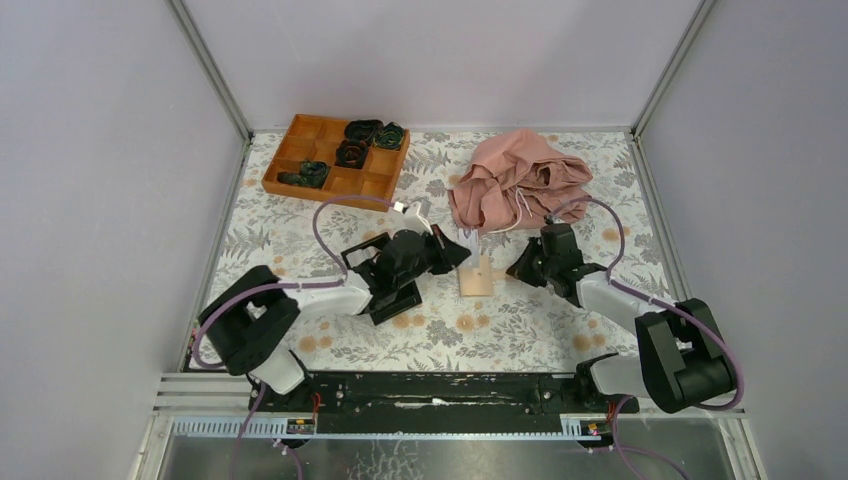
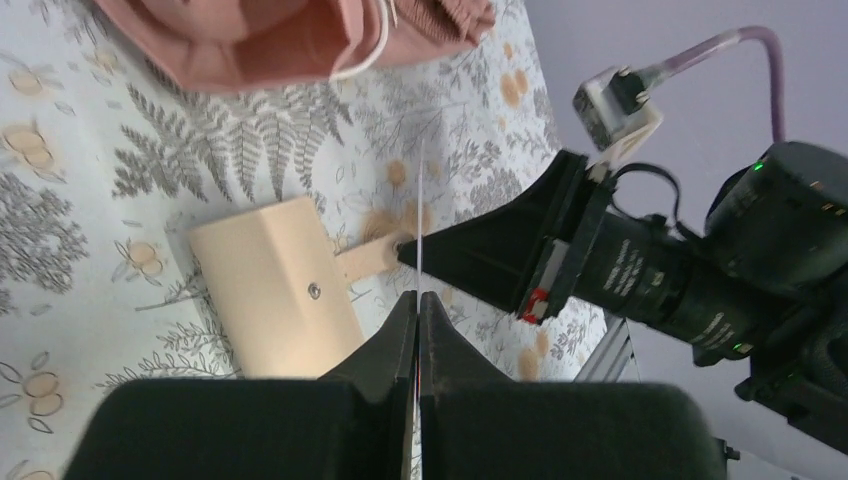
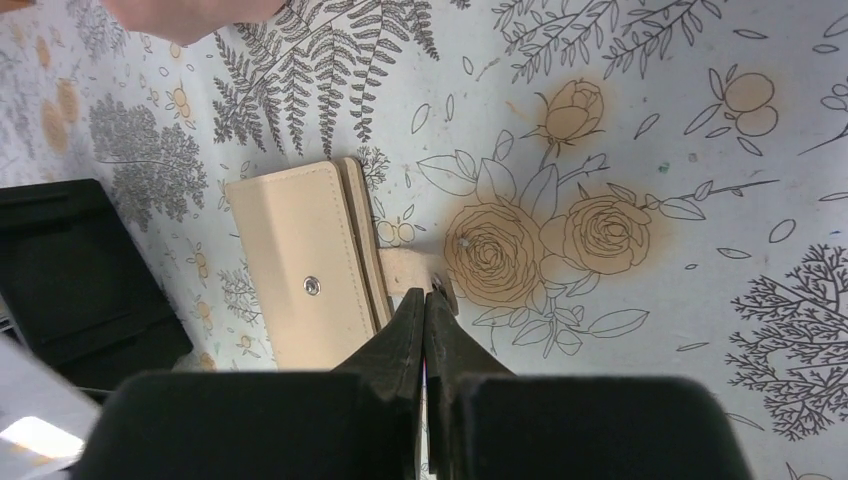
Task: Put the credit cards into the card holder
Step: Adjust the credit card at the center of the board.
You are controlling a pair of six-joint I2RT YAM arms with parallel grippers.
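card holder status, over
Left gripper shut on card, edge-on near holder. Right gripper shut, tip at its tab. Nothing else between.

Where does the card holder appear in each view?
Top external: card holder in the middle, below the pink cloth.
Left wrist: card holder left of centre, pink cloth above.
Right wrist: card holder left of centre, pink cloth at top-left.
Shared landmark: the pink cloth.
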